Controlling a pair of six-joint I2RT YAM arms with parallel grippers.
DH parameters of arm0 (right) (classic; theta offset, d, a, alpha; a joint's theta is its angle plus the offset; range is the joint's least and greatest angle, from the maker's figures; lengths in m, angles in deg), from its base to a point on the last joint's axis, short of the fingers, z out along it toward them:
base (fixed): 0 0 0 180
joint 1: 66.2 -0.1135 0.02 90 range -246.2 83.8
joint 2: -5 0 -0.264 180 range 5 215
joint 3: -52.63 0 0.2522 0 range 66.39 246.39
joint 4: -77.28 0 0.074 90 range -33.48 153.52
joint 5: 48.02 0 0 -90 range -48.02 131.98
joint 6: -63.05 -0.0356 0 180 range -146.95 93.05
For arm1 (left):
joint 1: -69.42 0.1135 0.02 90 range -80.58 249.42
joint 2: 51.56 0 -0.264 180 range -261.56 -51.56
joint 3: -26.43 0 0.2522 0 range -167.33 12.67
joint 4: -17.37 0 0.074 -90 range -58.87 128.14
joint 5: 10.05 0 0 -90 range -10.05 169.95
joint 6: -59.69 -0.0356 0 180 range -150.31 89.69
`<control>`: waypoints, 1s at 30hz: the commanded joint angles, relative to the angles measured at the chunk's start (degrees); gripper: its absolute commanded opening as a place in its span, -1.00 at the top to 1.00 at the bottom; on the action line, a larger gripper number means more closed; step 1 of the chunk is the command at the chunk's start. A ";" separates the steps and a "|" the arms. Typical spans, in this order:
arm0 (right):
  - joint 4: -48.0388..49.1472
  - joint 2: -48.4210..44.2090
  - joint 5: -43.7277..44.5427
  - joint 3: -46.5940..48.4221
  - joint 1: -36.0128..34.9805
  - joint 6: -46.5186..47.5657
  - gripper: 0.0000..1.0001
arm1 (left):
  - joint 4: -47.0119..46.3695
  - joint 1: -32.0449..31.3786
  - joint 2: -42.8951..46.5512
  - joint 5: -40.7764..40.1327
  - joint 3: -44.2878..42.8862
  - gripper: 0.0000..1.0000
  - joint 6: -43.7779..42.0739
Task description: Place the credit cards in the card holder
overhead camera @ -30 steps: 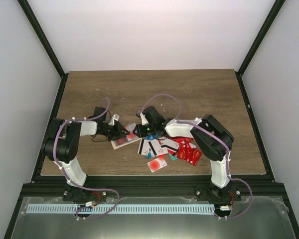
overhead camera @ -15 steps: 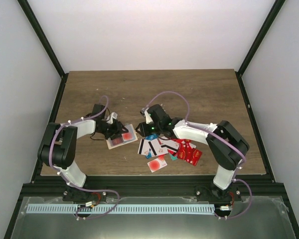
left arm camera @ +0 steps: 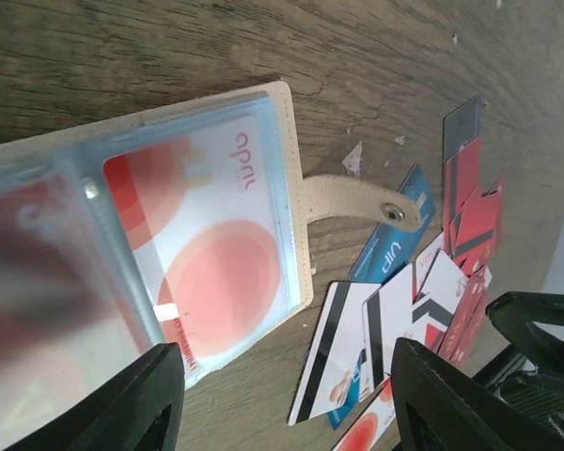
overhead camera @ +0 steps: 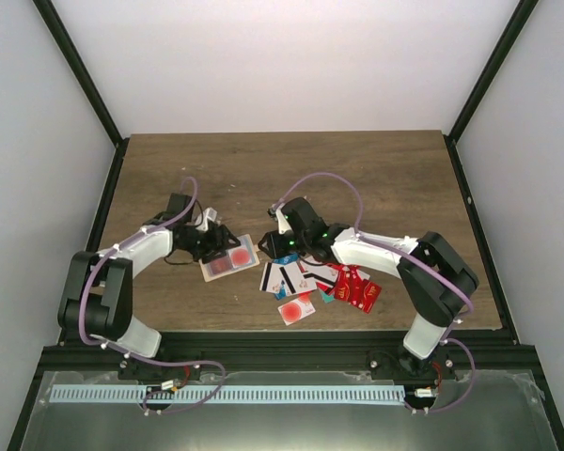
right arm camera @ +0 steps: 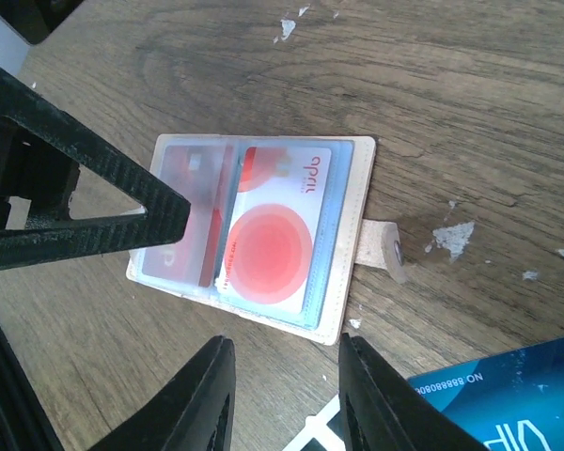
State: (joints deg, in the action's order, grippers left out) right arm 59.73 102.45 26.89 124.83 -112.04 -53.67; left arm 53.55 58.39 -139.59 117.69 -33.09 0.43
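The beige card holder (overhead camera: 233,258) lies open and flat on the table, snap tab (left arm camera: 357,195) sticking out to the right. Its clear sleeves hold a white card with a red circle (left arm camera: 207,254) and a red one beside it. My left gripper (left arm camera: 282,399) hovers open over the holder's far edge, with nothing between its fingers. My right gripper (right arm camera: 282,395) is open too, just off the holder (right arm camera: 263,221), with bare wood in its gap. The heap of credit cards (overhead camera: 329,279), red, blue and white with black stripes, lies to the right.
One white card with a red circle (overhead camera: 296,308) lies apart, nearer the table's front edge. A blue card (right arm camera: 508,404) is close to my right fingers. Both arms meet over the table's middle, with the left finger (right arm camera: 85,225) over the holder's left side.
My left gripper has opened wide and let go at the card holder, which has settled flat. The left arm has risen a little; the right gripper has drawn back slightly to the right.
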 commanded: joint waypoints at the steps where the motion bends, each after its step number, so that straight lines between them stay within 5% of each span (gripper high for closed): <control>1: 1.44 -0.03 -2.85 1.96 -0.21 -1.05 0.34 | 5.04 -0.13 3.51 -5.32 -2.13 -0.19 -3.03; 7: 2.68 4.11 -7.07 4.93 -0.21 -2.05 0.32 | 4.82 -0.73 4.03 -10.70 -0.94 0.60 -4.23; 10: 2.79 6.56 -7.77 6.56 -0.21 -2.66 0.30 | 4.18 -1.41 3.32 -12.12 -0.50 0.80 -4.48; 30: 3.55 12.34 -12.33 9.92 2.33 -1.58 0.27 | 2.41 -5.09 -5.04 -16.24 -2.40 0.92 -5.10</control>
State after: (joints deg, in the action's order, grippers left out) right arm 62.75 113.21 16.37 131.65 -110.25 -56.21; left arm 56.92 54.13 -143.35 102.17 -34.16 -4.44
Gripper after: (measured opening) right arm 0.361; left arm 0.039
